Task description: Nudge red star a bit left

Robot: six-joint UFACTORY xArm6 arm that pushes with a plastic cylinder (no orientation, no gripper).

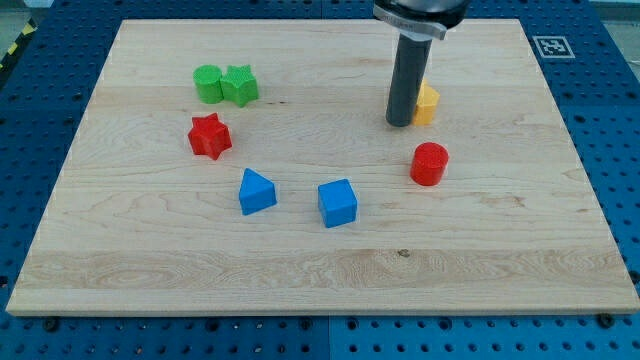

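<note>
The red star lies on the wooden board in the left half, below the two green blocks. My tip stands far to the star's right, in the upper right part of the board, touching or nearly touching the left side of a yellow block. The rod partly hides that yellow block, so its shape is unclear.
A green cylinder and a green star sit side by side above the red star. A blue triangular block and a blue cube lie lower middle. A red cylinder stands below the yellow block.
</note>
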